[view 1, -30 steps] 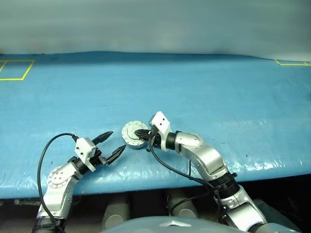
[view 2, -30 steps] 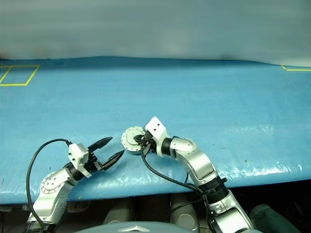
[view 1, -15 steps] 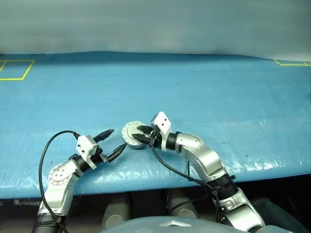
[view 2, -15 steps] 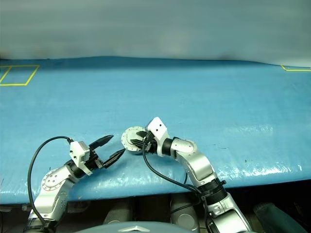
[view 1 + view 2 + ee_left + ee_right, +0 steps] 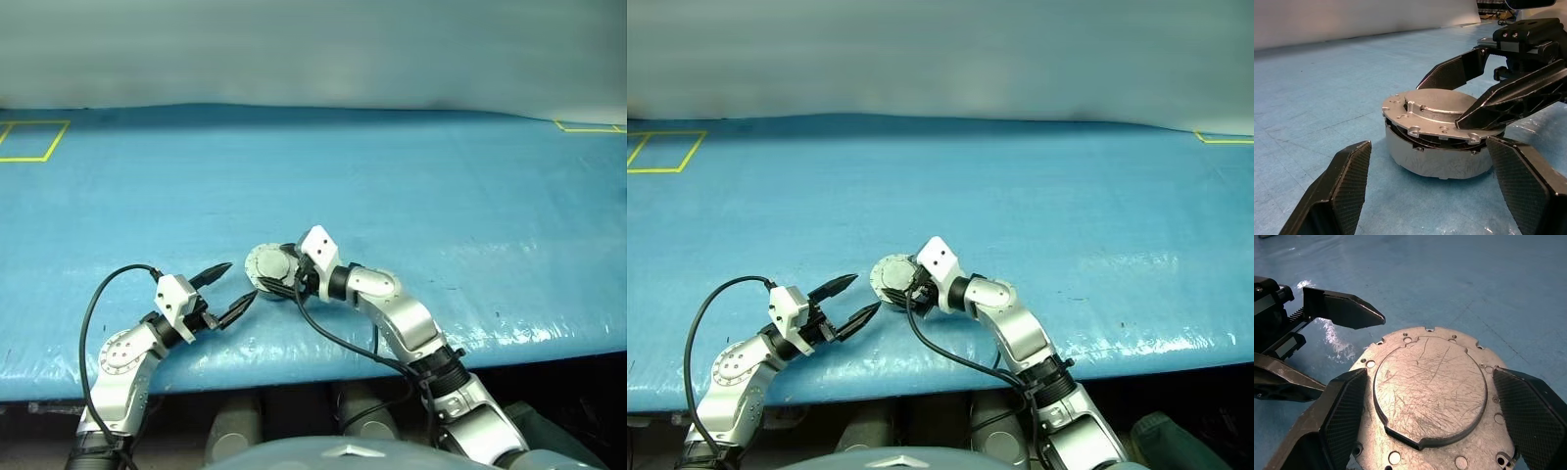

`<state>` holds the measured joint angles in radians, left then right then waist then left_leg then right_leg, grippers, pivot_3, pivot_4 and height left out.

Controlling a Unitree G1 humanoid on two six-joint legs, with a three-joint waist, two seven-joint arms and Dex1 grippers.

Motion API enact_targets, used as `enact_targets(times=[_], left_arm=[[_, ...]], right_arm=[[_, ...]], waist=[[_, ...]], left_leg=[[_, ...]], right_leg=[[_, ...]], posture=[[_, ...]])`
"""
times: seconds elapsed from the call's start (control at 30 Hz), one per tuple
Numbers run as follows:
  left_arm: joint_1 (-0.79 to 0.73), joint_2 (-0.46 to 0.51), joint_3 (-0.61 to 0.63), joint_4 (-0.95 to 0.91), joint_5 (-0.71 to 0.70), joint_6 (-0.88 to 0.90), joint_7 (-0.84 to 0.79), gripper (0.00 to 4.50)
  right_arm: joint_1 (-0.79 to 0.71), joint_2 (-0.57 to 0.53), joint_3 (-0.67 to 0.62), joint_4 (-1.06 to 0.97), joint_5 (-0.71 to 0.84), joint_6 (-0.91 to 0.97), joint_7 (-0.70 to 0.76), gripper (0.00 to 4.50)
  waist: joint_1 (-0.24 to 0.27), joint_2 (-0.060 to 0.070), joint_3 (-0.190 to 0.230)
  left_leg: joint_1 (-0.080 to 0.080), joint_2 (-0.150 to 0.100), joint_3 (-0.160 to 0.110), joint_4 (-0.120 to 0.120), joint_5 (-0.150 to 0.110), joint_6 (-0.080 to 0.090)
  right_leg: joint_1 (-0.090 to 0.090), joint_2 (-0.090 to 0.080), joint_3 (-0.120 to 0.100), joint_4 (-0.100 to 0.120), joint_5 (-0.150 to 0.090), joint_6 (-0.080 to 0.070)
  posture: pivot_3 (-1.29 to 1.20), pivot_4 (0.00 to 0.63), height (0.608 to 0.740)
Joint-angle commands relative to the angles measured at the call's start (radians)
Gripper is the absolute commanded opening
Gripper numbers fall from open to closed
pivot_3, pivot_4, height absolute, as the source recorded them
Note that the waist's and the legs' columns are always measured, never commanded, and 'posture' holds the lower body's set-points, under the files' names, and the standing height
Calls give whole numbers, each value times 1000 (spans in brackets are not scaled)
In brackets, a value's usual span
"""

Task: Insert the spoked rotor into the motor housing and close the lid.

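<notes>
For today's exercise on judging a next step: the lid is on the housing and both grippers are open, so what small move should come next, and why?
Probably press the lid down level with the right gripper. It looks tilted on the motor housing, with a gap showing on one side, and the open fingers straddle it without gripping.

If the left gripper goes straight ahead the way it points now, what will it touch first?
Most likely the motor housing with the lid resting on it: in the left wrist view this stack sits straight ahead between the open fingers of the left gripper. The right gripper, open around the lid, is close behind.
</notes>
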<state>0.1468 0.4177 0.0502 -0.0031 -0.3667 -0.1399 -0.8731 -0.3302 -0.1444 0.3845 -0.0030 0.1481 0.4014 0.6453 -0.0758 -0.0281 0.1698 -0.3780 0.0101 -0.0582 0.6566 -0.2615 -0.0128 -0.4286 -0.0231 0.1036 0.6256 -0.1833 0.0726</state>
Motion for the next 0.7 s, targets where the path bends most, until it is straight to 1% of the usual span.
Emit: enact_targets(times=[0.03,0.13,0.33,0.53,0.7], left_arm=[[6,1,10,-33,-8,-15,0,4088],[10,3,14,-34,-9,-15,1,4088],[14,4,14,-36,-17,-7,-4,4088],[19,5,14,-36,-20,-6,-5,4088],[24,4,12,-36,-21,-6,-5,4088]], right_arm=[[0,7,1,9,-11,-25,-4,3930],[2,-3,3,-7,-14,-26,7,3068],[-8,-21,1,-38,-8,-8,34,3028],[-14,-59,27,-51,-45,-24,58,3028],[-22,-37,14,-45,-32,-17,49,3028]], waist=[[0,0,0],[0,0,0],[1,0,0],[5,0,0],[6,0,0]], left_leg=[[0,0,0,0,0,0],[0,0,0,0,0,0],[0,0,0,0,0,0],[0,0,0,0,0,0],[0,0,0,0,0,0]], right_leg=[[0,0,0,0,0,0],[0,0,0,0,0,0],[0,0,0,0,0,0],[0,0,0,0,0,0],[0,0,0,0,0,0]], posture=[[0,150,740],[0,150,740],[0,150,740],[0,150,740],[0,150,740]])
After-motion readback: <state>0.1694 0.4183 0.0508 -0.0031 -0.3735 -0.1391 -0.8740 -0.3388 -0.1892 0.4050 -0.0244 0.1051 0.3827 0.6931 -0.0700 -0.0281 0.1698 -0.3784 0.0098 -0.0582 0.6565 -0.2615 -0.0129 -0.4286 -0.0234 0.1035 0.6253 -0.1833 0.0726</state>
